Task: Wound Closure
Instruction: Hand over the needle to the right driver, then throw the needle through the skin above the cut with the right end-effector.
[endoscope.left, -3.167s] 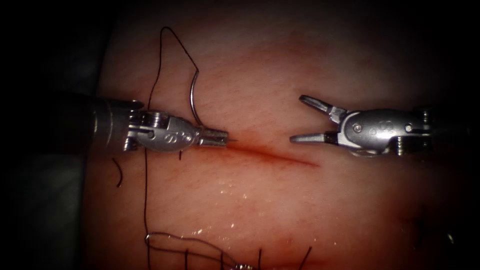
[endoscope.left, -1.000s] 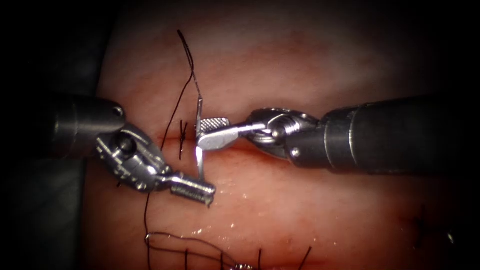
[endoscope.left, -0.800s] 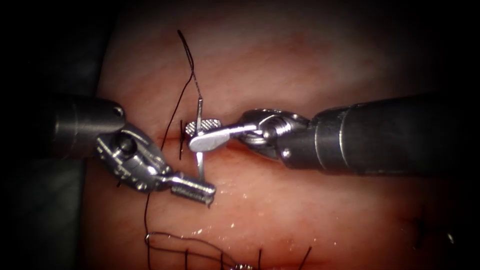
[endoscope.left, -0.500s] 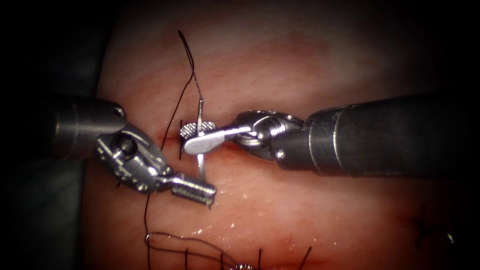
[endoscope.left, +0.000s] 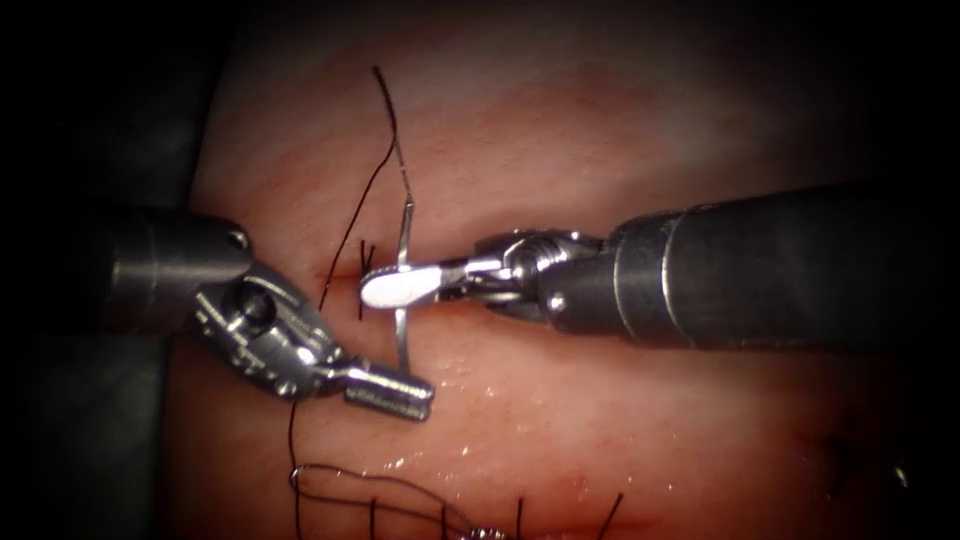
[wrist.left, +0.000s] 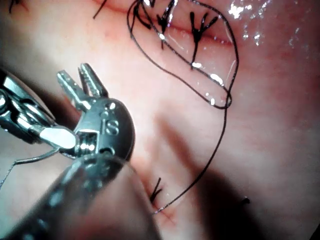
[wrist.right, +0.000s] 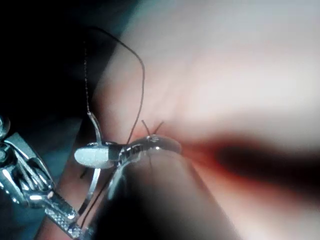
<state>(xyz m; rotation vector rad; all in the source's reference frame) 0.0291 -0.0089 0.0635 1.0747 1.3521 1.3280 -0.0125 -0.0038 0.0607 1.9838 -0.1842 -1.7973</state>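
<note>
Needle (endoscope.left: 402, 290) stands nearly upright across the left end of the cut (endoscope.left: 470, 300), out of the tissue (endoscope.left: 620, 420) as far as I can judge. The right tool (endoscope.left: 398, 288) has its jaws pressed together on it at about mid-curve; half a second back those jaws were parted around the shaft, so the grip is fresh. The left tool (endoscope.left: 390, 388) sits just below the cut with its jaws around the needle's lower end; the left wrist view (wrist.left: 82, 82) shows them slightly parted, so I judge it holds nothing firmly now. Thread (endoscope.left: 365, 180) runs from the needle's upper end up over the tissue and back down on the left, past a knotted stitch (endoscope.left: 366, 262) beside the right tool. For a clean hand-over, the right tool's hold should be square to the curve and tight before the other lets go fully, or the needle may swivel. Keep the thread slack and clear of both tools, and avoid dragging the point across the tissue.
</note>
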